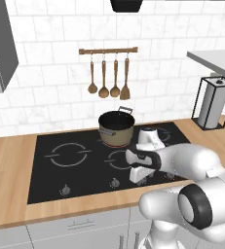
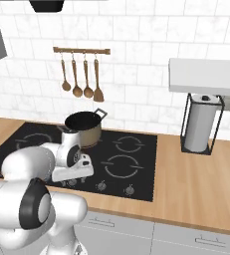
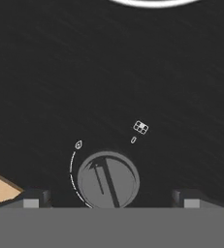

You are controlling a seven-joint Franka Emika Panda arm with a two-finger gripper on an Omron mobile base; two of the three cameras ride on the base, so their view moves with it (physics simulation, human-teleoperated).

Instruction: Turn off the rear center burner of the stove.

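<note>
Stove point(image 1: 75, 175) knob point(image 3: 108, 179) sits centred between the spread end effector point(image 3: 108, 197) fingertips point(image 3: 35, 198), close below them.

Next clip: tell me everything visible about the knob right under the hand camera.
The small round grey metal knob sits flat on the black glass cooktop near its front edge, seen from above. A raised bar crosses its face, tilted slightly off vertical. A thin dashed white arc with a flame mark curves round its left side. The pincer's dark fingertips flank it, apart from it.
</note>
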